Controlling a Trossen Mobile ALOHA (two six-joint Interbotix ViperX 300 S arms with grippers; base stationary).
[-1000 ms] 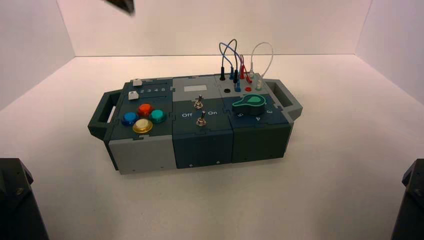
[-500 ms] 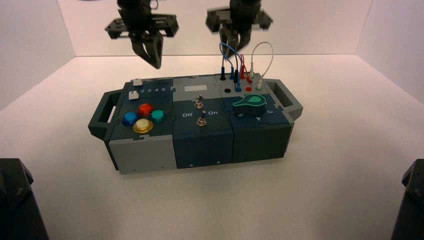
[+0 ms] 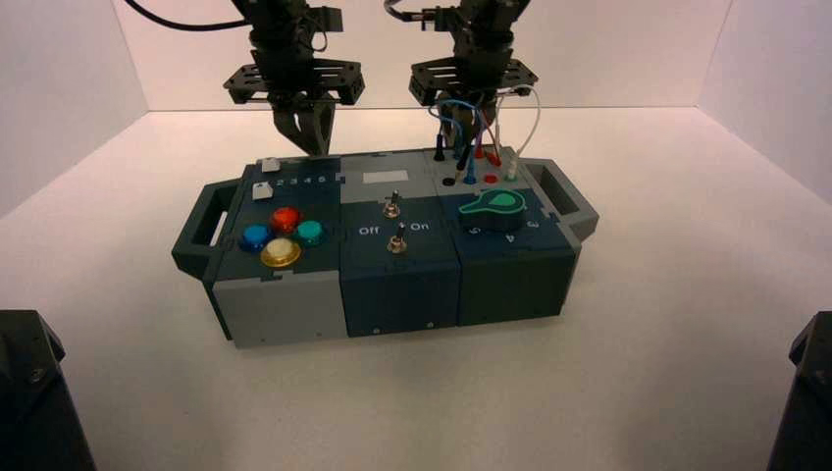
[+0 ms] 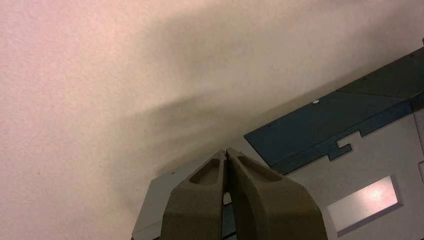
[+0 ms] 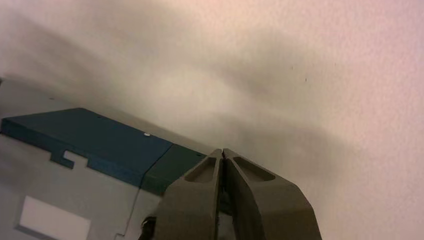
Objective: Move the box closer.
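Pale walls point(image 3: 412, 59) stand behind and beside a light desk point(image 3: 687, 255), with the box point(image 3: 392, 245) lying across its middle. Both pincers are closed, their tips together, with nothing between them. At the box's far edge, on the left part near the printed numbers, is the left pincer point(image 3: 316, 154); whether it touches the panel I cannot tell. Farther right along that same far side, the right pincer point(image 5: 223, 150) is down behind the plugged wires point(image 3: 478, 118), partly hidden by them in the high view. Outward from the pincers, the box spreads toward the near side of the desk: white sliders point(image 3: 263, 189) on the left, then four round buttons point(image 3: 282, 235) in red, blue, green and yellow, two toggle switches point(image 3: 395, 224) in the middle, and a green knob point(image 3: 494, 209) on the right. A handle sticks out at each end.
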